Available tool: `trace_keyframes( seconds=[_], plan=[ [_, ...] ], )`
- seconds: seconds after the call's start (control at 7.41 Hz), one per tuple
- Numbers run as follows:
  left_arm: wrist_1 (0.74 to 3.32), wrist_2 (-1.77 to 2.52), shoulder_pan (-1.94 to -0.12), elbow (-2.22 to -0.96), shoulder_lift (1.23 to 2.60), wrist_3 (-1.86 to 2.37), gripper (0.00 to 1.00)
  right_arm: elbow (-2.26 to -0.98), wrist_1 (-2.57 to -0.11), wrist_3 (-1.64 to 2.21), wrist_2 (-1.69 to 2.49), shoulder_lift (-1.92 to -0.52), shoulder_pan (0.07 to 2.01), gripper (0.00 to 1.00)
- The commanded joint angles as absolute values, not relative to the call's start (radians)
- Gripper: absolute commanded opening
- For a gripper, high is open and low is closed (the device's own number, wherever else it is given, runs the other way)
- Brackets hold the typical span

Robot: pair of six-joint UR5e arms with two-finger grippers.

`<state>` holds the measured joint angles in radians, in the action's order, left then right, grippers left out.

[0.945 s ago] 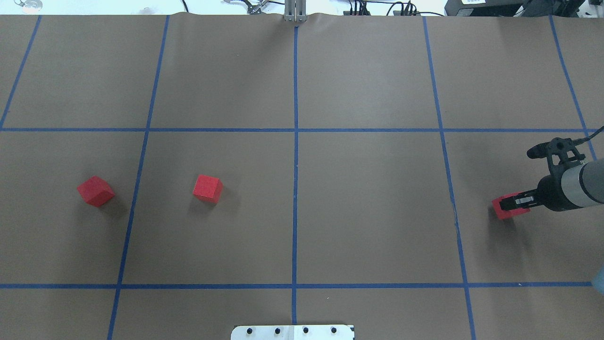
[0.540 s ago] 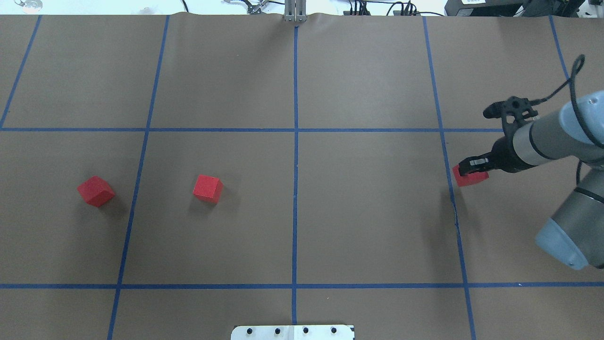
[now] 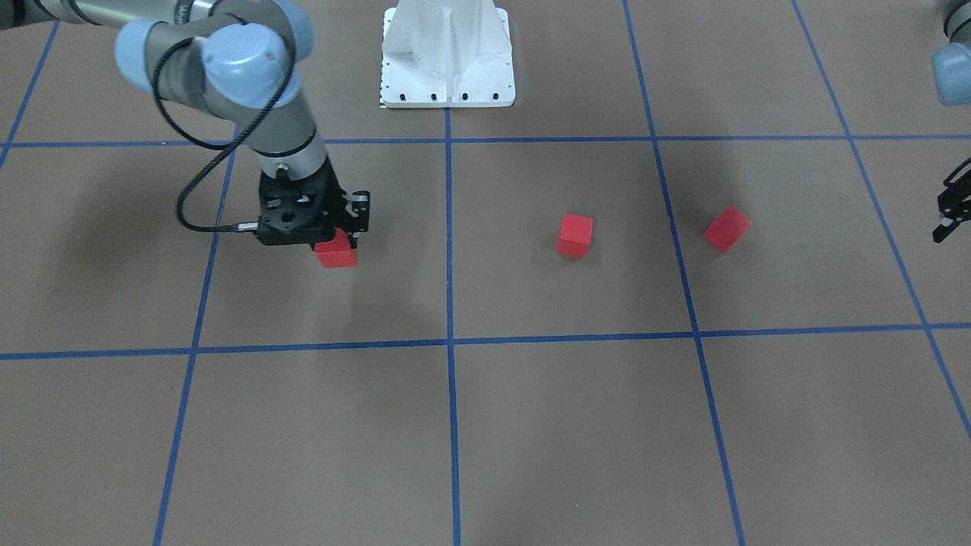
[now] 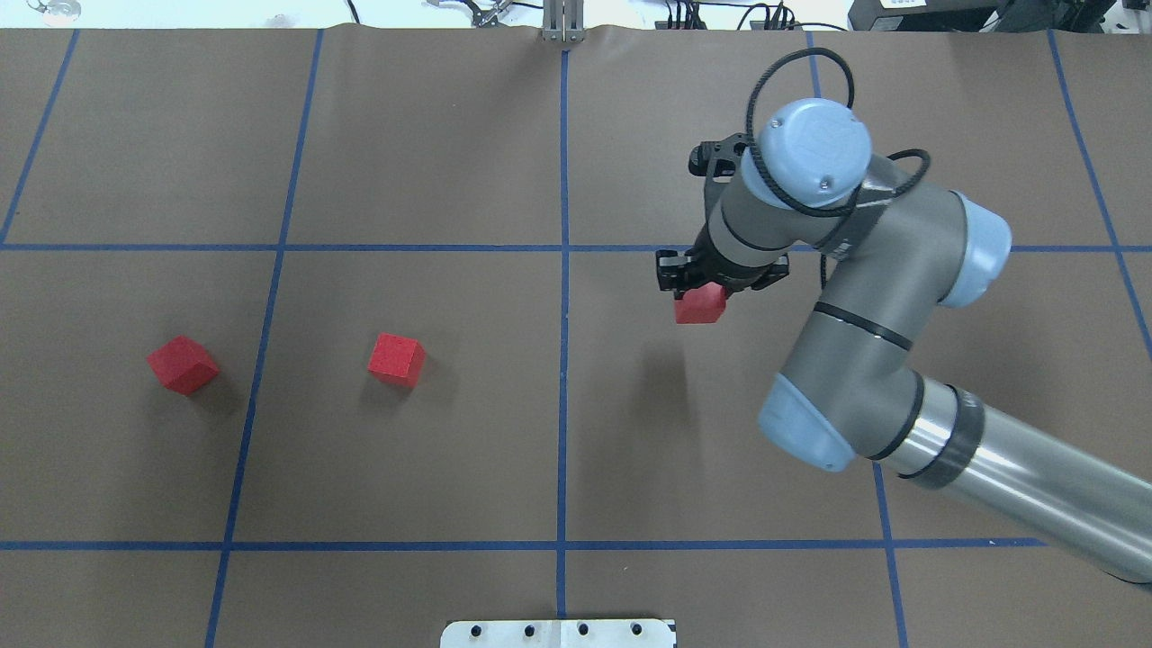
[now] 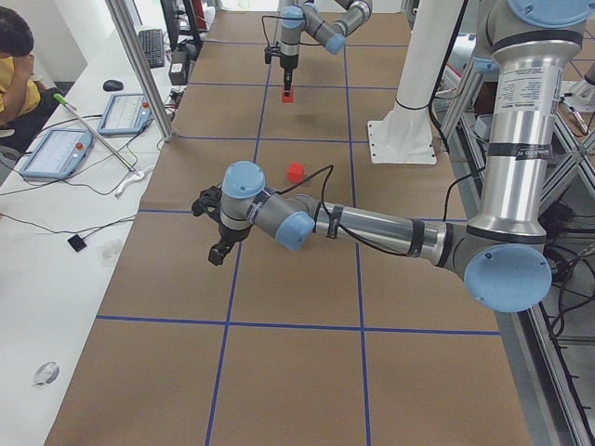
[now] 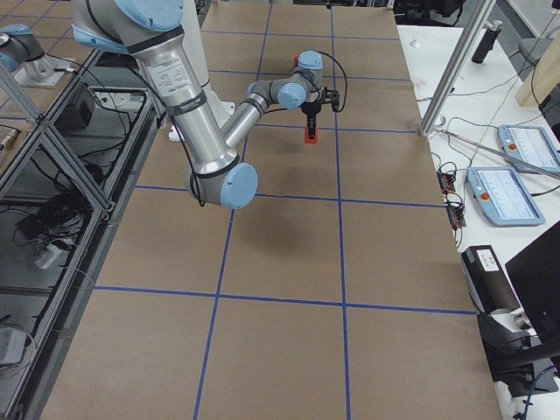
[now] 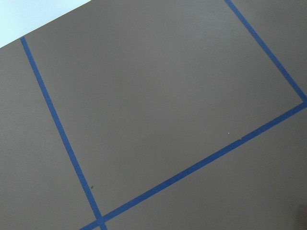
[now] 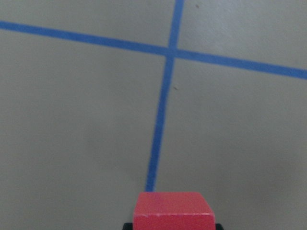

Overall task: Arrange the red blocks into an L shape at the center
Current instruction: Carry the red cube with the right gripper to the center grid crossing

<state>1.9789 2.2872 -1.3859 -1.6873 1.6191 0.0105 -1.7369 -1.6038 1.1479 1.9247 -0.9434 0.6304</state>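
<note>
My right gripper (image 4: 695, 290) is shut on one red block (image 4: 700, 307) and holds it above the table, just right of the blue middle line in the overhead view. The right wrist view has that block (image 8: 172, 211) at its bottom edge, below a tape crossing. The front-facing view puts the held block (image 3: 336, 252) under the right gripper (image 3: 339, 241). Two more red blocks (image 4: 396, 359) (image 4: 183, 364) lie left of the center (image 4: 540, 405). My left gripper (image 3: 950, 216) hangs at the front-facing view's right edge, away from the blocks; whether it is open or shut does not show.
The white base plate (image 4: 558, 633) sits at the near table edge. Blue tape lines (image 4: 562, 360) divide the brown surface into cells. Beside the table's far side are tablets (image 5: 56, 151), cables and a seated person (image 5: 19, 65). A metal post (image 5: 139, 65) stands there.
My right arm has carried the red block from the far right cell leftward across a tape line to just right of the middle line, lifting it off the table. The other two blocks stayed put.
</note>
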Motion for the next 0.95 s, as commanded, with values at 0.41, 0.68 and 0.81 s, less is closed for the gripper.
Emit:
trace_keyframes(
  seconds=[0.41, 0.68, 0.81],
  plan=[
    [1.979, 2.287, -1.385, -1.684, 1.618, 0.011, 1.0, -1.579, -1.62, 1.299, 1.756, -0.77, 0.436, 0.0],
    [1.979, 2.287, -1.385, -1.683, 1.618, 0.009, 1.0, -1.551, -1.615, 1.33, 1.727, -0.747, 0.414, 0.0],
    [1.979, 2.287, -1.385, -1.683, 1.618, 0.009, 1.0, -1.53, -1.577, 1.35, 1.726, -0.744, 0.41, 0.01]
  ],
)
